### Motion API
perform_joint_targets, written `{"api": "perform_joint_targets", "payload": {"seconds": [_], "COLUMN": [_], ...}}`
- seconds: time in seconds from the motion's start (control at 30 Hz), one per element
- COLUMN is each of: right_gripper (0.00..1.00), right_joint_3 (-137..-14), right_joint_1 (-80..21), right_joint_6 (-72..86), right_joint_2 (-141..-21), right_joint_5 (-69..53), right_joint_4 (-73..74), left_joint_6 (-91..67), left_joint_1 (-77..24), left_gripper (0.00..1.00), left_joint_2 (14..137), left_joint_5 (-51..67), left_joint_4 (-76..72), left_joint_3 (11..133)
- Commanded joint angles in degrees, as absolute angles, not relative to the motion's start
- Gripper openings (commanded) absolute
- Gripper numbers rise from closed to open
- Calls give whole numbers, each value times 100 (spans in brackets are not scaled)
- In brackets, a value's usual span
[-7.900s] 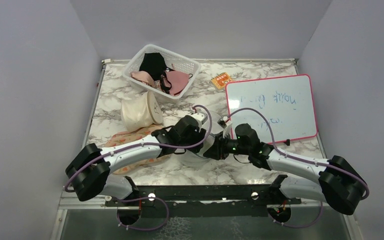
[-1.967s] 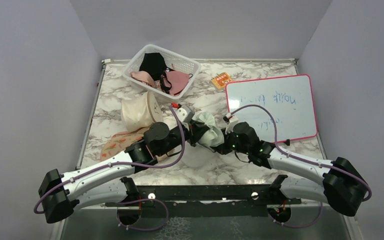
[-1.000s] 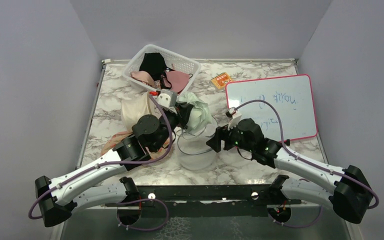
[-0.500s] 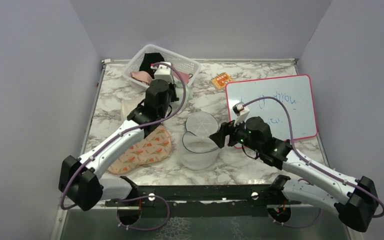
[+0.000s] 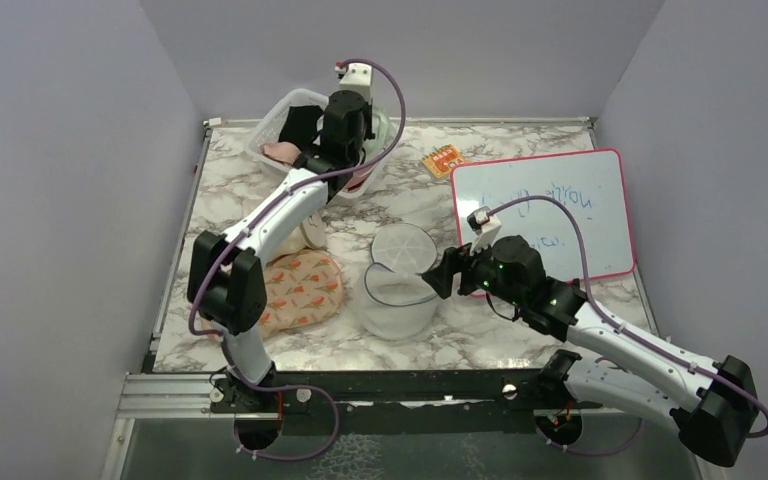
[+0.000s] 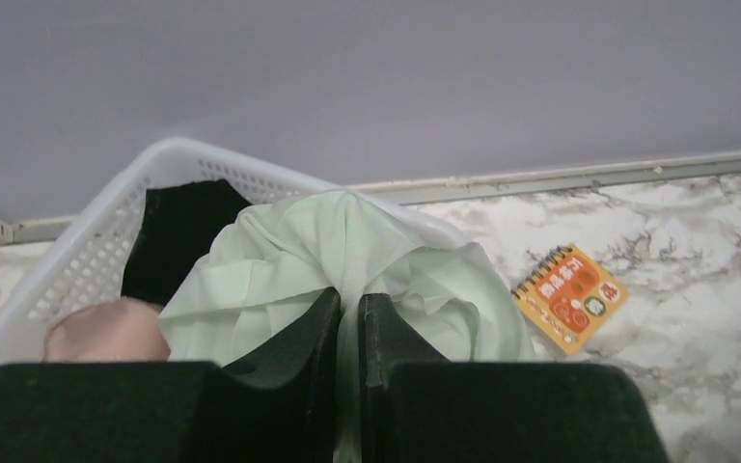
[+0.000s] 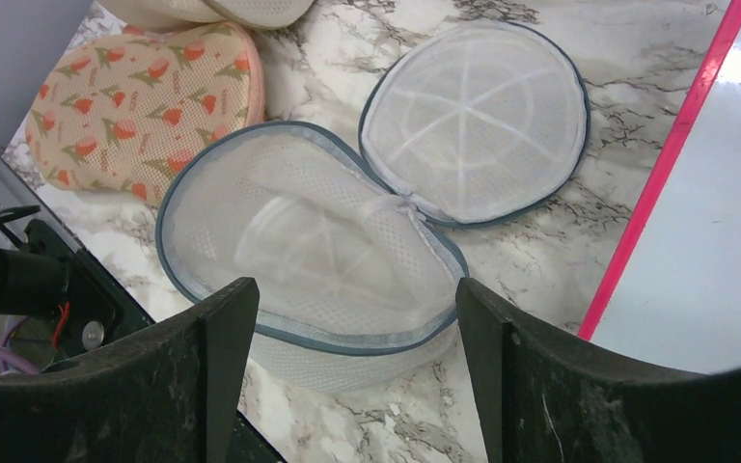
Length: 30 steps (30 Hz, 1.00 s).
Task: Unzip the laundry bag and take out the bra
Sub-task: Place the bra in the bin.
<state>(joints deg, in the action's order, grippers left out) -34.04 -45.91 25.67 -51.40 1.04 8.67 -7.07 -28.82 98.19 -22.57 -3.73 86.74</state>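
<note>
Plain grey-lilac walls close in the white-and-grey marbled tabletop on its left, far and right sides.

In the far left corner sits a white slotted basket with a black garment and a pink one in it. The left gripper hangs over this basket, its jaws pinched on a fold of the pale green bra, which drapes down across the basket's rim.

Toward the near left lies a flat peach floral pouch.

About midway along the near edge the laundry bag rests on the marble, unzipped, its round mesh lid flipped back toward the far edge and its mesh interior bare. The right gripper hovers just above it, jaws spread wide and holding nothing.

An orange spiral notebook lies near the far edge. A pink-framed whiteboard with faint blue writing covers the far right part.
</note>
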Motion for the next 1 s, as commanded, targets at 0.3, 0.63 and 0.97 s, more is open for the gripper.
{"api": "perform_joint_targets", "payload": {"seconds": [0.3, 0.63, 0.97], "right_gripper": [74, 74, 74], "right_joint_3": [-3386, -3417, -3482], "right_joint_1": [-4610, -4599, -4612], "right_joint_6": [2615, 2569, 2603], "right_joint_2": [-4887, -5010, -5184], "right_joint_5": [326, 281, 50], "right_joint_4": [1120, 996, 857], "left_joint_6": [-245, -488, -375], "left_joint_1": [-2146, -2130, -2112], "left_gripper": [30, 70, 82], "left_joint_2": [13492, 11901, 10043], "left_joint_5": [-2351, -1918, -1217], "left_joint_4": [2165, 1921, 316], "left_joint_3": [13724, 11771, 9001]}}
